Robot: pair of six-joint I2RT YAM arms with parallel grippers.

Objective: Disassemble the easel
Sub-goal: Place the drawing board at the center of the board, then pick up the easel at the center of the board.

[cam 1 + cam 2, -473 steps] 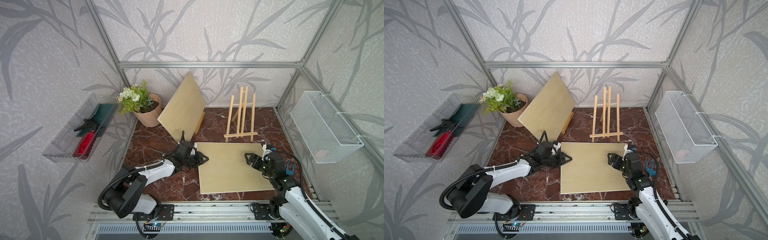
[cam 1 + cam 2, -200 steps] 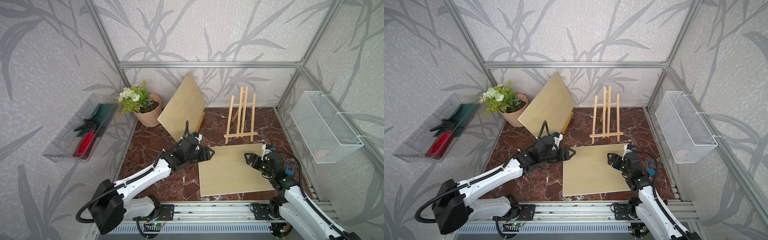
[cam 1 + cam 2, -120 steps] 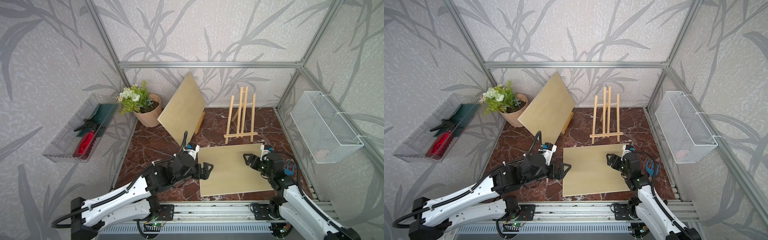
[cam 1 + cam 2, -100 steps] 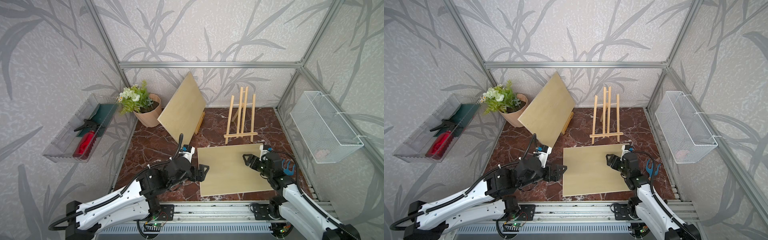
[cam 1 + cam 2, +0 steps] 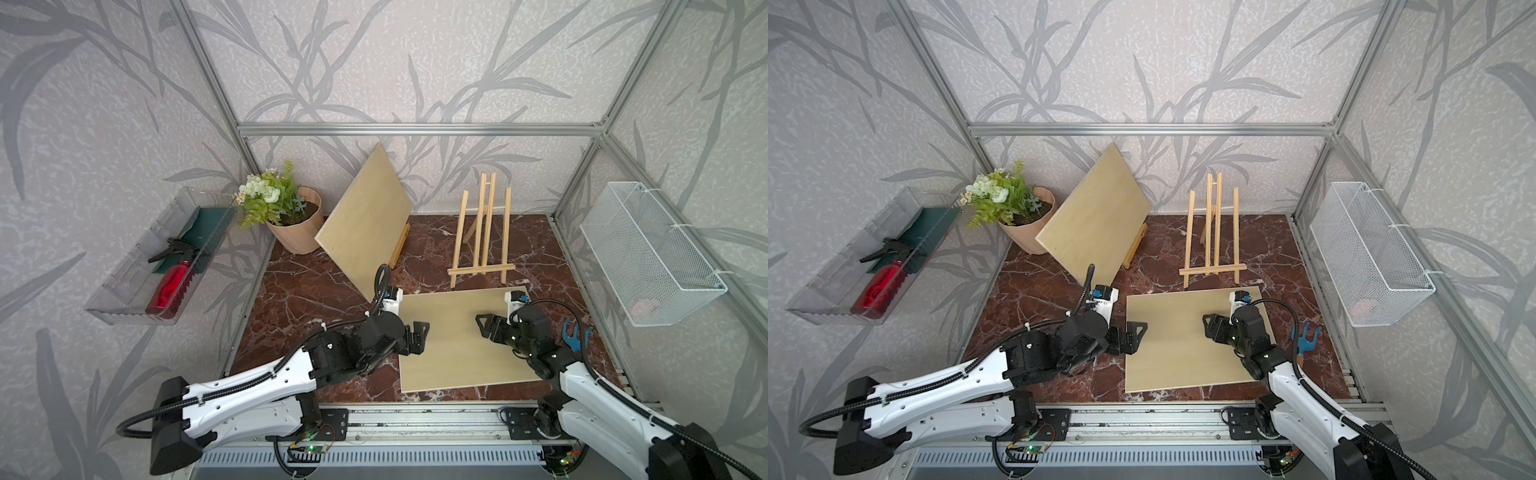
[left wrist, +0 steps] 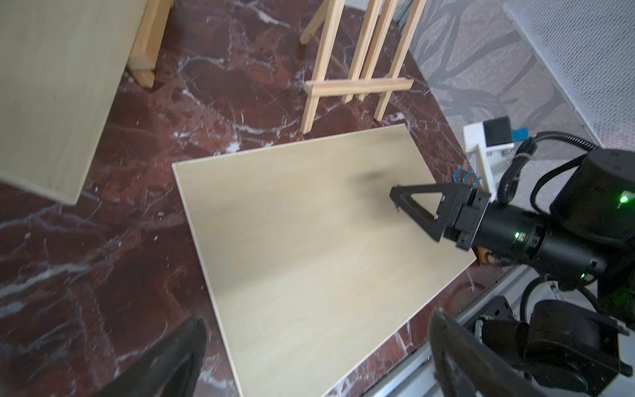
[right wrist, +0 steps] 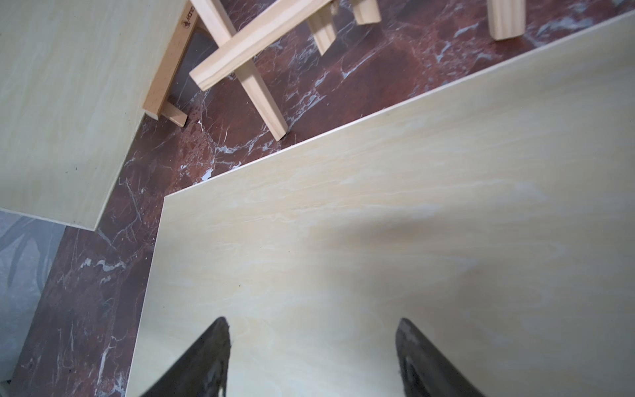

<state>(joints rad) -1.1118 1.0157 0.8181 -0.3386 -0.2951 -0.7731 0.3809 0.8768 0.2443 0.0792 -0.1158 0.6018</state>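
Our left end effector (image 5: 417, 337) and right end effector (image 5: 482, 327) hang released, empty, over the flat board (image 5: 453, 353). The easel (image 5: 478, 270) stands just beyond them; we judge shoving the board forward could topple it.

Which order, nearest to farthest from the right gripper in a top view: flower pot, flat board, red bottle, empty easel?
1. flat board, under right gripper
2. empty easel, behind it
3. flower pot, back left
4. red bottle, left wall

Potted plant (image 5: 296, 235) at back corner, red spray bottle (image 5: 168, 286) in clear tray (image 5: 120, 312), white wire basket (image 5: 648, 249)
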